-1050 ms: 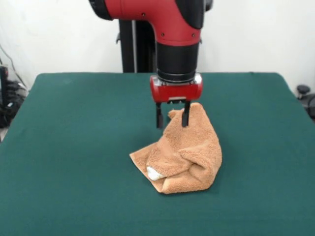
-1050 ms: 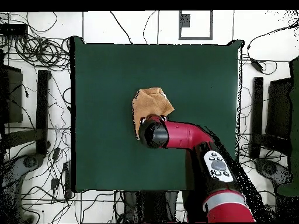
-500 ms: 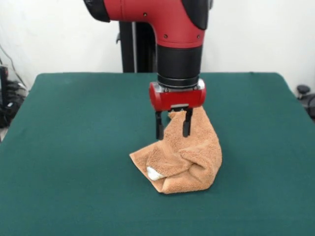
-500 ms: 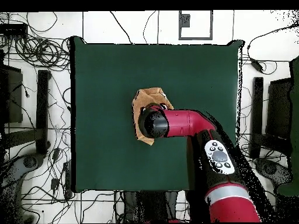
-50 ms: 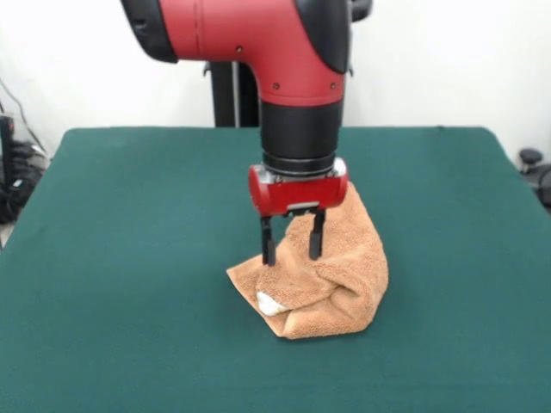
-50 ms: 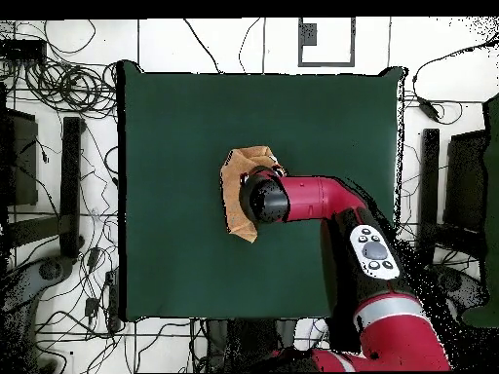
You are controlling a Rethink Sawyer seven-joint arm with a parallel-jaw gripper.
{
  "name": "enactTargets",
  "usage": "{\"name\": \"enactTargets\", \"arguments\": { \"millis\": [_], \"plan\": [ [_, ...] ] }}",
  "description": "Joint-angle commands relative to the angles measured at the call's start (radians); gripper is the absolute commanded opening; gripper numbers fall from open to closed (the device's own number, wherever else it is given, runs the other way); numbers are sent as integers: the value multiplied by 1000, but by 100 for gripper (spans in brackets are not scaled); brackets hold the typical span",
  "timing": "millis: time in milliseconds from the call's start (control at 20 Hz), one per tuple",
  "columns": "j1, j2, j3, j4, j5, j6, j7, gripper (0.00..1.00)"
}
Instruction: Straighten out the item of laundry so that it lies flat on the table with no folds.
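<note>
Towel: crumpled, mid-table, white label at near left. Gripper: fingers spread, tips at the towel's top folds.

The arm is showing glossy red shells with black caps at the joints and small dark screws dotting the red. Below the elbow a wide black cylinder is running down to a thin silvery ring, then a rounded red block. The gripper is wearing two slim black jaws, set apart. From overhead, the forearm is carrying a white oval pad with dark round buttons.
</note>
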Motion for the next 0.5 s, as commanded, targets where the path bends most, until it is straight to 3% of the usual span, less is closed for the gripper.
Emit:
{"name": "enactTargets", "arguments": {
  "millis": [50,500],
  "plan": [
    [-3,74,117,-45,-74,123,-146,100],
    [2,97,124,-61,-118,99,-114,100]
  ]
}}
